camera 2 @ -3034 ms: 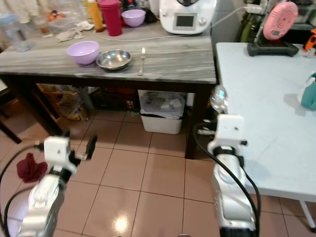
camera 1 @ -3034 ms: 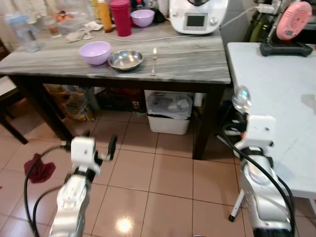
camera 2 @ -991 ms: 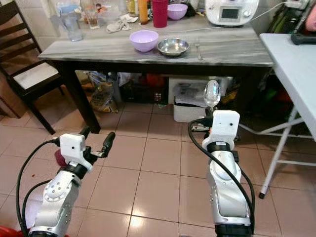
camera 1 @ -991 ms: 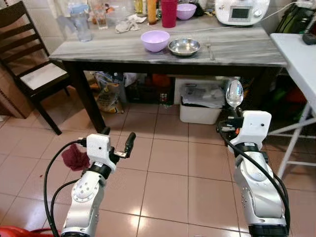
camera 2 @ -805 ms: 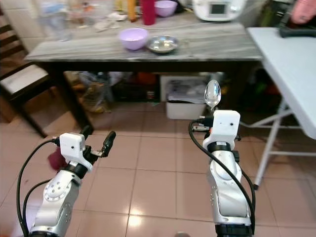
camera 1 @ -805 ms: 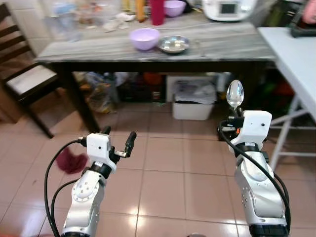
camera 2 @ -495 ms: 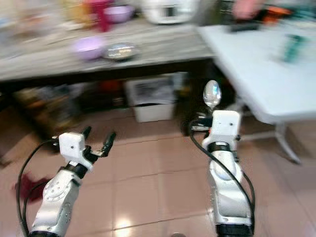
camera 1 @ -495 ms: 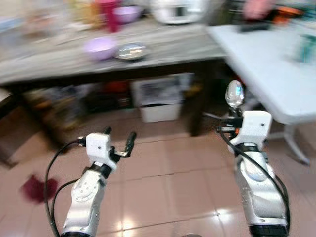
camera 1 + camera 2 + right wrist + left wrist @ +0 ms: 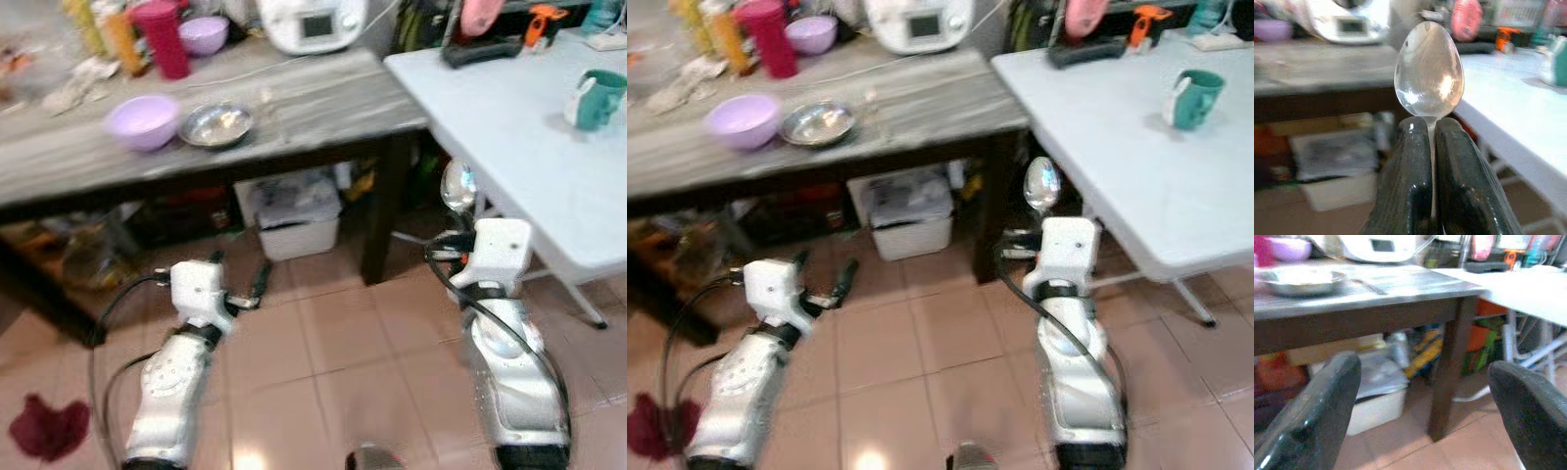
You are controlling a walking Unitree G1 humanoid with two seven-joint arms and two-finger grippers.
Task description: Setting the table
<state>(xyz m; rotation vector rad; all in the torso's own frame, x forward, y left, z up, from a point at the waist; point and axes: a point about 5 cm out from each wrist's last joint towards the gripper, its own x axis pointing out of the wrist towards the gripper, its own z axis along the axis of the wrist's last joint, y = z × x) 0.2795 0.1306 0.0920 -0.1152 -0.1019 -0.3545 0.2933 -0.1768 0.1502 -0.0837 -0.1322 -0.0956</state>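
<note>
While left fingers (image 9: pixel 1317 421) spread empty, right fingers (image 9: pixel 1413 181) pinch an upright spoon (image 9: pixel 1429 73).

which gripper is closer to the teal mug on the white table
Right. The right gripper sits just off the table edge, down-left of the mug; the left gripper is far across the floor.

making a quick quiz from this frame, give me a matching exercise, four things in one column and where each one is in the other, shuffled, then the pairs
Things:
1. spoon
2. teal mug
3. steel bowl
4. white bin

Places:
A. on the white table
B. on the floor under the grey table
C. clamped upright in the right gripper
D. on the grey table beside the purple bowl

Pairs: 1-C, 2-A, 3-D, 4-B
</note>
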